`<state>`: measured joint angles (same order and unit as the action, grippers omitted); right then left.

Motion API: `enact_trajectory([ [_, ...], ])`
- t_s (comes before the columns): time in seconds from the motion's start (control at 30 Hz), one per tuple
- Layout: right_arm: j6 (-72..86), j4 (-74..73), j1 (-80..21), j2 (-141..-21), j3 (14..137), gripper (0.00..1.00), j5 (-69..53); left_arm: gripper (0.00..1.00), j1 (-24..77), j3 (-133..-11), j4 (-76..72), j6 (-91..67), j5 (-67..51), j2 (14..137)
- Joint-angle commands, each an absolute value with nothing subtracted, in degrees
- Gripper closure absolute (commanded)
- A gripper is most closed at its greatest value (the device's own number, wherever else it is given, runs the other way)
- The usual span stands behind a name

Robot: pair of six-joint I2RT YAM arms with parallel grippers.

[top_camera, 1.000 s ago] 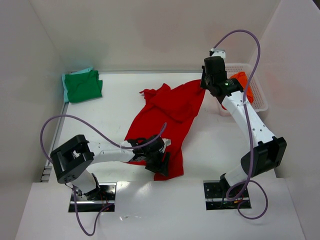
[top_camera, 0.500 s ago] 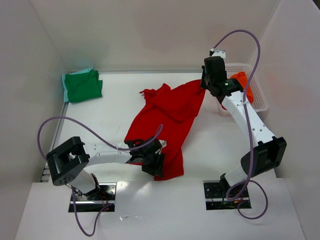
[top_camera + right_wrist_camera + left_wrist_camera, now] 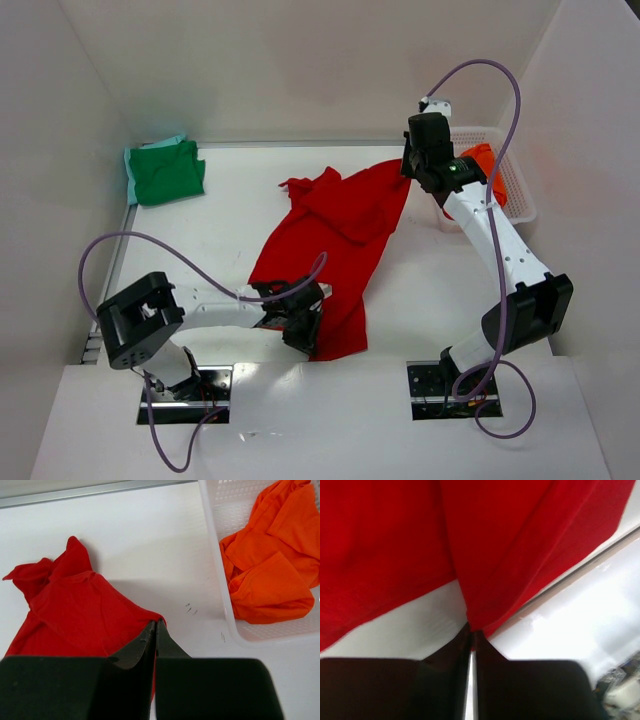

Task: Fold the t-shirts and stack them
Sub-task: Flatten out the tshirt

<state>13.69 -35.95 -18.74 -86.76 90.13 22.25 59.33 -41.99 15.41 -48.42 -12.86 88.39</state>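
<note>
Starting at the far left, the folded green t-shirt (image 3: 165, 172) lies in the back corner of the table (image 3: 220, 240). My left gripper (image 3: 471, 634) sits low at the near edge, its jaws pinched almost together on a fold at the near hem of the red t-shirt (image 3: 335, 225). That shirt stretches diagonally across to my right gripper (image 3: 156, 625), whose jaws are closed tight on its far corner. Just right of it, the crumpled orange t-shirt (image 3: 272, 575) sits inside the white lattice basket (image 3: 215, 510).
</note>
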Motion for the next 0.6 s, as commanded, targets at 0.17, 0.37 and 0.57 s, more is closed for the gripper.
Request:
enact_trajectory([
  [0.17, 13.89, -33.13, -18.02, -87.01, 93.25, 1.0, 23.38, 1.0, 59.77, -46.43, 24.75, -48.52, -2.23, 83.06],
  [0.37, 14.41, -34.19, -16.88, -86.48, 98.06, 1.0, 22.32, 1.0, 52.79, -59.1, 32.89, -45.02, 11.67, 70.0],
  [0.57, 16.42, -35.23, -13.74, -85.07, 104.59, 1.0, 18.37, 1.0, 34.08, -70.72, 34.2, -31.72, 14.93, 59.06],
])
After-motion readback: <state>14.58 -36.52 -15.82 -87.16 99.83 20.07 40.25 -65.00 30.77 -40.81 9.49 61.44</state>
